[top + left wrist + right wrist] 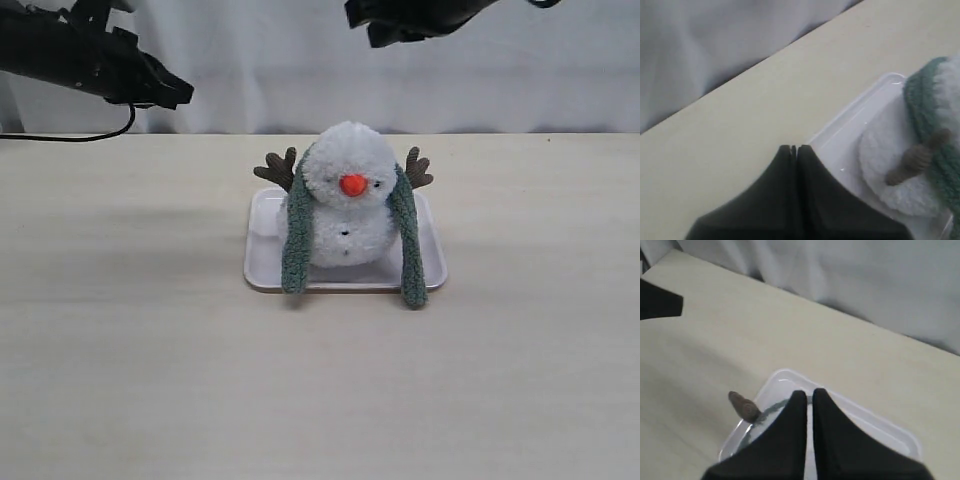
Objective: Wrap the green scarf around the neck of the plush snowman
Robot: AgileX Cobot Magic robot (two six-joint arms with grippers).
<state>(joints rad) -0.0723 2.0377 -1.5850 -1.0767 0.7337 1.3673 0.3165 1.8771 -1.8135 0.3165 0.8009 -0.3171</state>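
1. A pale counter carries a shallow white tray near its middle; a grey-white curtain hangs behind, and a black cable hangs from the left arm
2. Both arms hang high over the far side, well apart from the tray; the left tool has its jaws pressed together on nothing, and the right tool is likewise closed and empty
3. The plush snowman sits upright in the tray, fluffy white, with an orange nose and brown twig arms spread wide
4. The green scarf runs behind the snowman, hidden there; its two ends hang down the front, one each side, uncrossed, one reaching the tray's front rim, the other lying over it
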